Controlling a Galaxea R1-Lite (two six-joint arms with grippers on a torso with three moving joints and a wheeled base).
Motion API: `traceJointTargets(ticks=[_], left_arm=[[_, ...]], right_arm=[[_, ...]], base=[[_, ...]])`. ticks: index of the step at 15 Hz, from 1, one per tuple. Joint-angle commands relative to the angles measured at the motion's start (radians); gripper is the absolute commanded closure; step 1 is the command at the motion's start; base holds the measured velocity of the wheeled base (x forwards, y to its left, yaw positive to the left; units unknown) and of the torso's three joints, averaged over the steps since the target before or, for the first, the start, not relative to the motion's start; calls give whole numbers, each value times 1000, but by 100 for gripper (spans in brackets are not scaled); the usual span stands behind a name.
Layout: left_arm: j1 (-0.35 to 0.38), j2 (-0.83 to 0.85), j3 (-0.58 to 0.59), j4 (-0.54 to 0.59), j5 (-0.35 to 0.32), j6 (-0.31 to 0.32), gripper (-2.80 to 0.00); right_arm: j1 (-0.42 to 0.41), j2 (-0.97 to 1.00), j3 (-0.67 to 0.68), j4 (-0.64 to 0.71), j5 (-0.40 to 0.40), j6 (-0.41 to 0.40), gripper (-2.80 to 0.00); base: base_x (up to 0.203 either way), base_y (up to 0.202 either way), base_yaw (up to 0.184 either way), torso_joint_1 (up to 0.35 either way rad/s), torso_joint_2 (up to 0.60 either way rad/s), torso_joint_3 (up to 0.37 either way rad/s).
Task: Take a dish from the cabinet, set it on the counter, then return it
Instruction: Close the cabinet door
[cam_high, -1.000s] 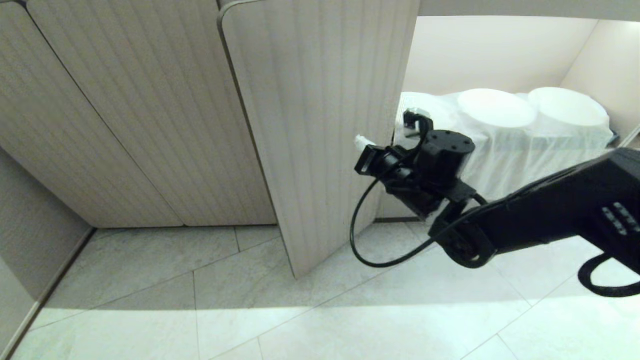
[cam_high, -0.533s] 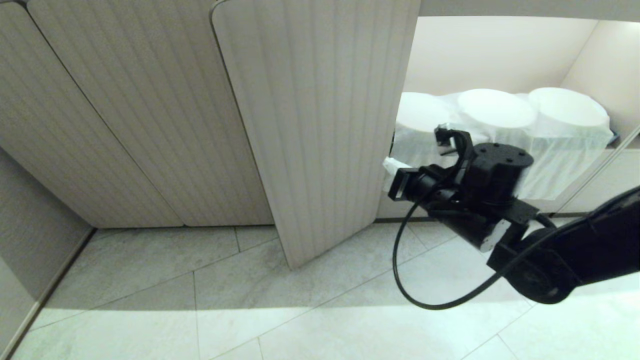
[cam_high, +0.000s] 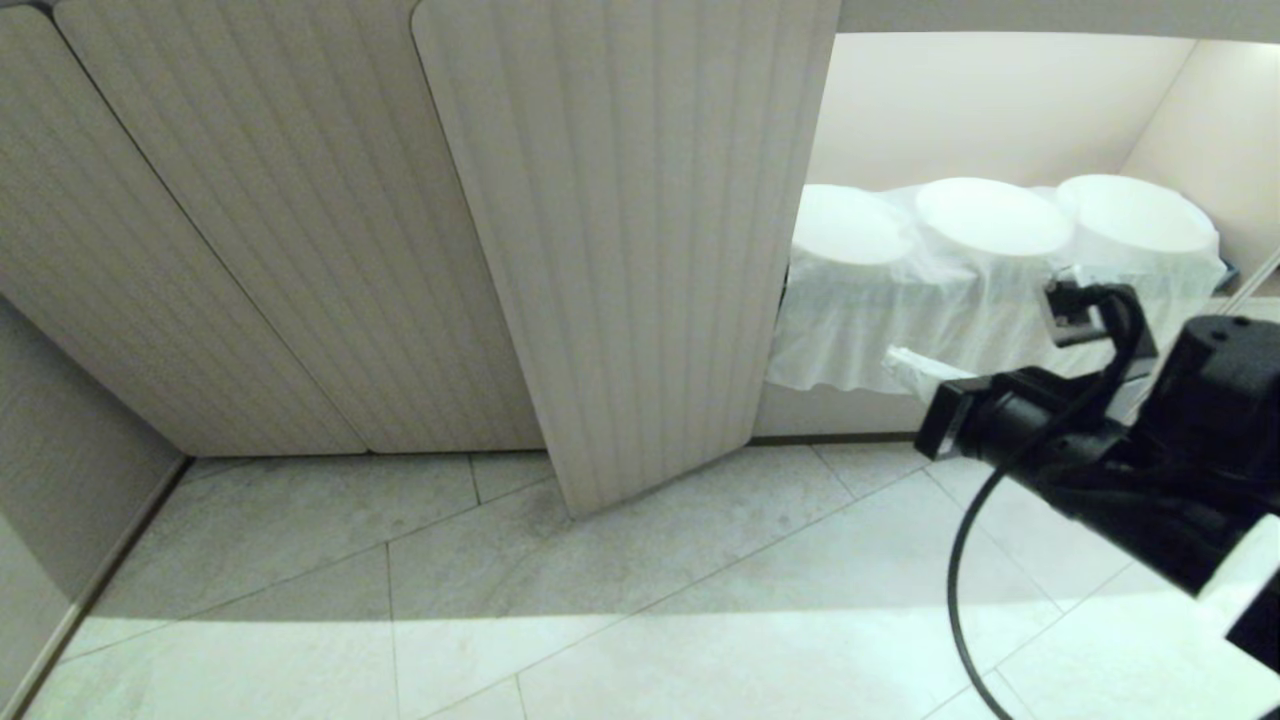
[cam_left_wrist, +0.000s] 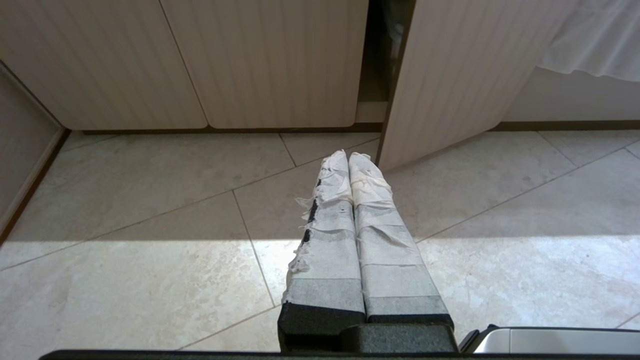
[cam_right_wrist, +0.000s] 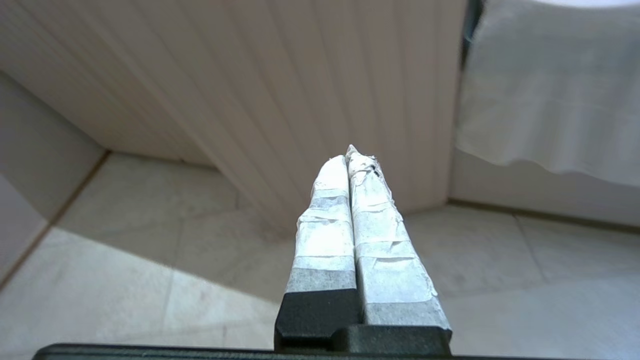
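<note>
Right tool (cam_high: 905, 365), clenched & empty, is right of cabinet door (cam_high: 640, 230) hinged edge, in front of white-lined niche (cam_high: 1000, 110); no dish visible.

Bright niche (cam_high: 1000, 110), shadowed floor (cam_high: 300, 540), sharp

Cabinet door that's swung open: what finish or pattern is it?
Pale beige with fine vertical ribbing; the cabinet door shows best in the head view.
</note>
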Motion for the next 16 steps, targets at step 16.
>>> traceJointTargets(ticks=[16], left_arm=[[0, 0, 0, -1, 0, -1, 0]], right_arm=[[-277, -997, 539, 609, 29, -52, 0]], base=[[0, 0, 0, 0, 0, 0]])
